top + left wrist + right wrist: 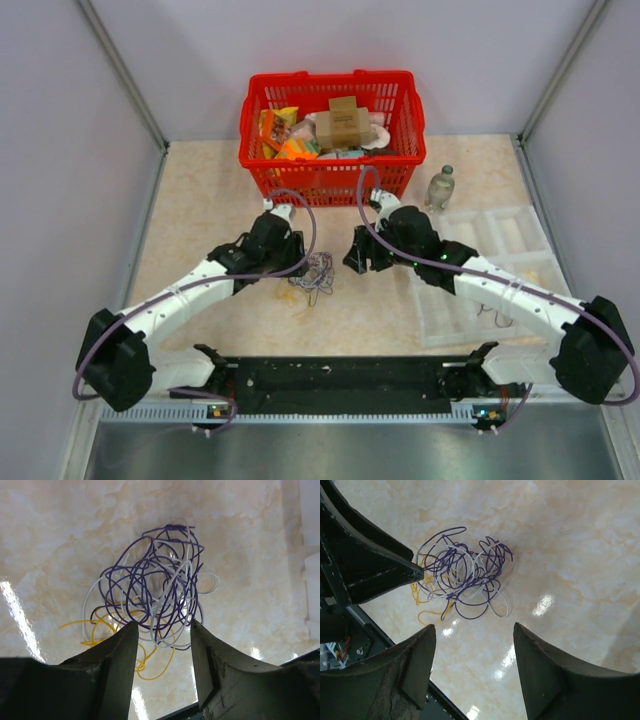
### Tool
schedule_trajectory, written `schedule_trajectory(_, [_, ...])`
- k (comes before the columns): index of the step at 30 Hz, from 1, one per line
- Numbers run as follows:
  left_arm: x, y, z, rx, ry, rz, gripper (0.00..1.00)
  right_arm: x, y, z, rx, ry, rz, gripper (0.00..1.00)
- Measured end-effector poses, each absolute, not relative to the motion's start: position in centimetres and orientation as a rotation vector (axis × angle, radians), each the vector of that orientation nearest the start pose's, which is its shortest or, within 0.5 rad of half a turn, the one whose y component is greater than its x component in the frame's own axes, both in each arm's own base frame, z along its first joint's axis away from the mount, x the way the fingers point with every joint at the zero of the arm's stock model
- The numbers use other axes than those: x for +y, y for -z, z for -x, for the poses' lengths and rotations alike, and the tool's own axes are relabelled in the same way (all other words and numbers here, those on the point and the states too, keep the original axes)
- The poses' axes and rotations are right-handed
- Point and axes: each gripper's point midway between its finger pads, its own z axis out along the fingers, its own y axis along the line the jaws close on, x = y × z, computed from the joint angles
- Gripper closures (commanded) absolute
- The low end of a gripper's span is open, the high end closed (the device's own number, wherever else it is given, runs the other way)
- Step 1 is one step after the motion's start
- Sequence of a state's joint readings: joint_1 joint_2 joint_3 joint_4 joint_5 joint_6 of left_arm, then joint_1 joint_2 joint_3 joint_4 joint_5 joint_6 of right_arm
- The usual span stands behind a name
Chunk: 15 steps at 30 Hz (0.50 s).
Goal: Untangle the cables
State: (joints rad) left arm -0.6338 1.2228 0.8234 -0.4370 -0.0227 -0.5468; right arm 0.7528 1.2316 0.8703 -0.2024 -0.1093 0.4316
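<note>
The cables (318,273) lie as one tangled heap of dark purple, white and yellow strands on the marbled tabletop between the two arms. My left gripper (298,266) hovers at the heap's left side. In the left wrist view it (161,630) is open, and the lower loops of the cables (155,587) show between and just past its fingertips, with nothing pinched. My right gripper (350,264) sits to the heap's right. The right wrist view shows it (475,630) open and empty, short of the cables (460,577). The left gripper's finger (380,567) reaches the tangle's edge there.
A red basket (257,150) holding packets and a carton stands at the back. A small plastic bottle (441,186) is to its right. A clear compartment tray (490,255) lies on the right side under the right arm. A black rail (340,375) runs along the near edge.
</note>
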Motion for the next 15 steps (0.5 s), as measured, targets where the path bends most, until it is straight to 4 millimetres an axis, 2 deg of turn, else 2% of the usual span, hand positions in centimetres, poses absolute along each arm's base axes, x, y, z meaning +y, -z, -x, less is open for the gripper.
schedule_trajectory(7, [-21.1, -12.6, -26.8, 2.399, 0.489, -0.139, 0.64, 28.0, -16.4, -24.2, 2.195, -0.808, 0.425, 0.40])
schedule_trajectory(10, [-21.8, -12.6, -27.8, 2.406, 0.480, -0.163, 0.64, 27.5, -16.5, -23.8, 2.183, -0.809, 0.416, 0.40])
schedule_trajectory(15, [-21.9, -12.3, -28.0, 2.409, 0.474, -0.178, 0.65, 27.1, -17.0, -23.4, 2.163, -0.818, 0.405, 0.40])
